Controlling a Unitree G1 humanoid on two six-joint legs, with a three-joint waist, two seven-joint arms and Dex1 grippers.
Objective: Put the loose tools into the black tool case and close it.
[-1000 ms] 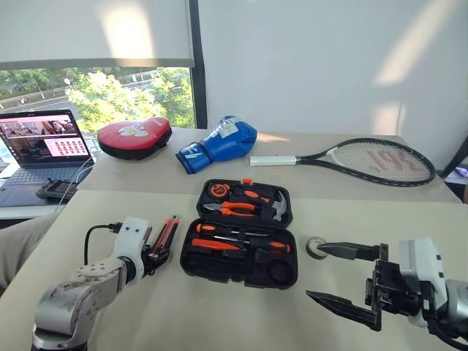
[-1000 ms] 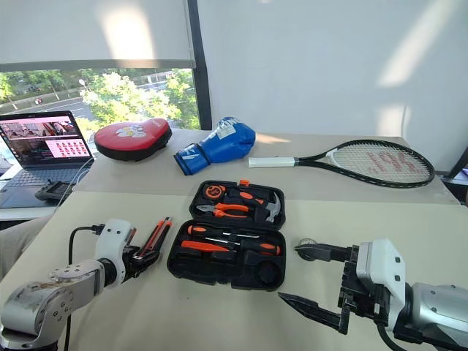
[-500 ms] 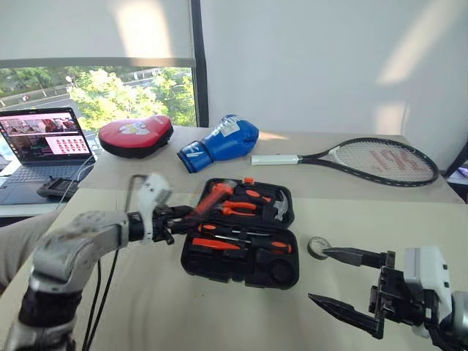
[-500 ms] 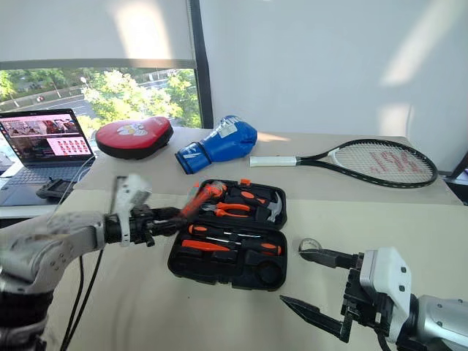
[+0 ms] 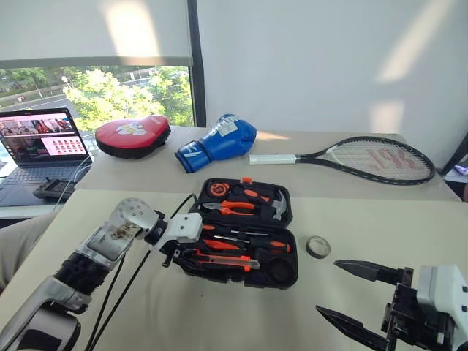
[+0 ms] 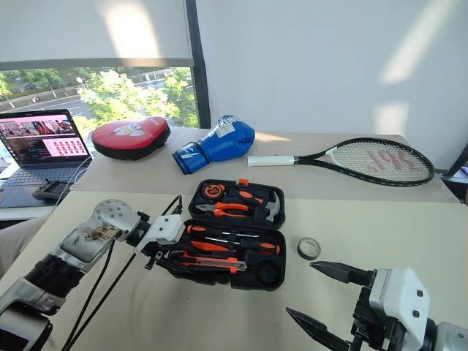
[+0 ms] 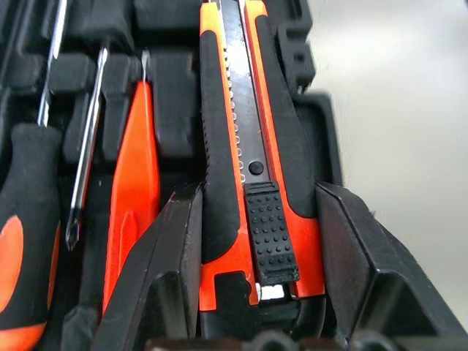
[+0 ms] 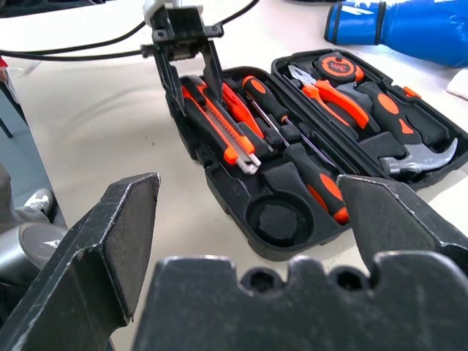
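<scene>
The black tool case lies open mid-table. My left gripper is shut on the black-orange utility knife, holding it by one end. The knife lies lengthwise over the case's front row; I cannot tell whether it sits in its slot. Beside it in the case are a slim orange screwdriver and a black-and-orange screwdriver. A small black tape roll rests on the table to the right of the case. My right gripper hangs open and empty, near the table's front right.
Pliers, a hammer and a tape measure fill the case's lid. At the back are a red pad, a blue boxing glove and a tennis racket. A laptop stands far left.
My left gripper lifted the knife from the table left of the case, swung right with a wrist roll and brought it over the case's front row. The right gripper drew back slightly, still open.
</scene>
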